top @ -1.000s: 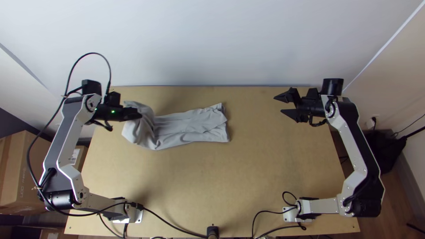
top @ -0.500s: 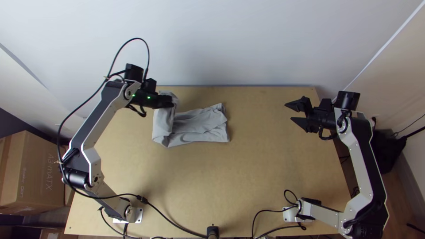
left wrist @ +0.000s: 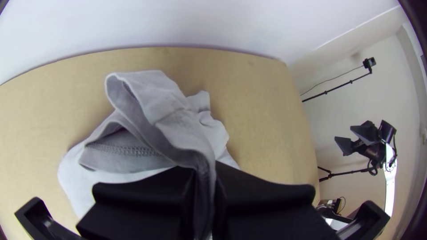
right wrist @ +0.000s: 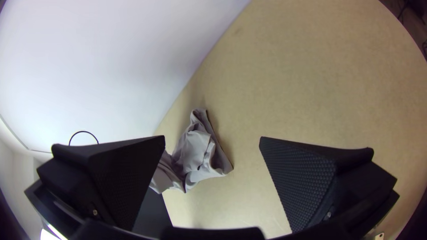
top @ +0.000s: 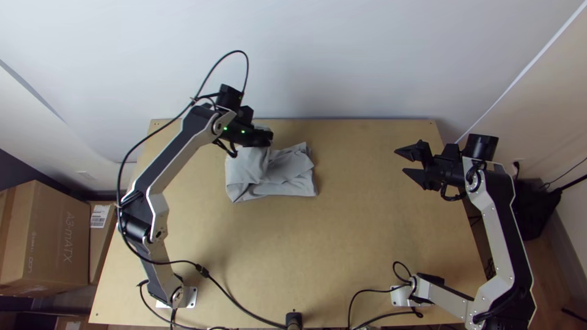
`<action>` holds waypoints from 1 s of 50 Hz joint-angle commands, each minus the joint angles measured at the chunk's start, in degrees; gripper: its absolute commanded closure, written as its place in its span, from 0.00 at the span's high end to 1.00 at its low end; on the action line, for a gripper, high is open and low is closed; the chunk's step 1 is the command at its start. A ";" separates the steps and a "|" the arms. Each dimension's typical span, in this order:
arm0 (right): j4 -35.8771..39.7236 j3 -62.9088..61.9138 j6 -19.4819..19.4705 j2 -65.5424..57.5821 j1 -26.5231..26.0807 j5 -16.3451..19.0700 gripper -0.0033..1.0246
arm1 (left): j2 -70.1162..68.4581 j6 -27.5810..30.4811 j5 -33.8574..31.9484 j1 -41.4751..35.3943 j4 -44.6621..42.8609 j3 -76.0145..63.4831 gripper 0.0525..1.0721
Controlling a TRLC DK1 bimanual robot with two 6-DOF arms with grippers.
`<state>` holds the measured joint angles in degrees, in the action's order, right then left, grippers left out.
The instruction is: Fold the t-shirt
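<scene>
1. Top view: A grey t-shirt point(top: 247, 177) lies on the light wooden tabletop point(top: 354, 244), left of the middle and nearer the far edge than the near one. It is folded into a small, rumpled bundle, with one portion raised at the side toward the far edge. The left pincer point(top: 268, 138) is clenched on that raised portion. The right pincer point(top: 400, 161) is above the tabletop toward the far right corner, well apart from the t-shirt, its two pointed black fingers spread. A cardboard box point(top: 46, 238) stands beyond the tabletop's left edge, and a pale wall point(top: 336, 55) rises behind the far edge.

2. Left wrist view: The left pincer point(left wrist: 204, 178) grasps a gathered strip of grey cloth between its wide black fingers. More of the fabric arches up from the grip in a loose, open fold, beside a layer with a line of stitching point(left wrist: 124, 150).

3. Right wrist view: The right pincer point(right wrist: 212, 140) is released, its fingers wide apart, a textured pad point(right wrist: 302, 178) showing on one. The creased t-shirt lies farther off on the tabletop, partly hidden behind the other finger.
</scene>
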<state>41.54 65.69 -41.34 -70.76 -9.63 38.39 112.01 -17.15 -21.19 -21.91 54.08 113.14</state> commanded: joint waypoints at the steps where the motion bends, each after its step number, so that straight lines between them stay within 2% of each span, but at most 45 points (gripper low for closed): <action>1: -0.14 -1.79 1.09 0.54 -0.48 -0.16 0.95 | 2.78 -2.36 0.80 -2.61 0.32 3.22 0.02; 3: -0.23 -2.06 1.26 0.54 -0.48 -0.16 0.95 | 3.83 -2.89 1.68 -3.40 0.41 4.37 0.03; 4: -0.23 -2.15 1.26 0.54 -0.48 -0.16 0.95 | 4.36 -3.60 2.38 -3.84 0.23 5.16 0.07; 5: -0.32 -2.32 1.35 0.54 -0.48 -0.07 0.95 | 4.98 -4.12 2.38 -4.19 0.23 5.86 0.18; 7: -0.41 -2.67 1.53 0.45 -0.48 -0.07 0.95 | 5.68 -4.56 2.38 -4.98 0.06 6.83 0.53; 8: -0.41 -2.94 1.62 0.45 -0.39 -0.16 0.95 | 5.94 -4.74 2.47 -5.42 -0.12 7.18 0.61; 14: -1.20 -5.49 1.70 0.19 0.66 -0.16 0.95 | 8.14 -5.35 2.65 -8.32 -2.93 10.52 0.63; 17: -1.46 -6.80 1.70 0.01 2.51 -0.34 0.95 | 8.67 -6.58 2.65 -9.55 -5.57 10.96 0.85; 19: -1.64 -7.60 1.70 -0.17 3.83 -0.77 0.95 | 9.11 -6.58 3.61 -10.26 -5.83 12.01 0.95; 23: -3.04 -9.18 1.44 -0.69 6.90 -2.27 0.95 | 9.11 -7.20 5.28 -10.70 -6.80 13.24 0.95; 30: -6.47 -9.70 1.62 -2.36 16.40 -6.66 0.95 | 5.77 -5.70 5.28 -9.03 -5.83 12.80 0.95; 35: -9.46 -7.77 3.90 -5.62 22.02 -10.00 0.95 | 2.25 -4.30 5.19 -5.69 -4.51 12.72 0.95; 39: -9.63 -3.90 6.54 -10.27 24.83 -10.18 0.95 | -1.44 -2.80 4.67 -2.61 -3.55 12.72 0.95; 50: -11.04 8.14 7.42 -25.39 30.28 -10.00 0.95 | -11.90 0.80 4.75 6.53 -2.32 12.63 0.95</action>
<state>31.42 68.45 -35.05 -89.84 18.61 28.69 106.87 -18.13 -16.40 -18.46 51.07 124.84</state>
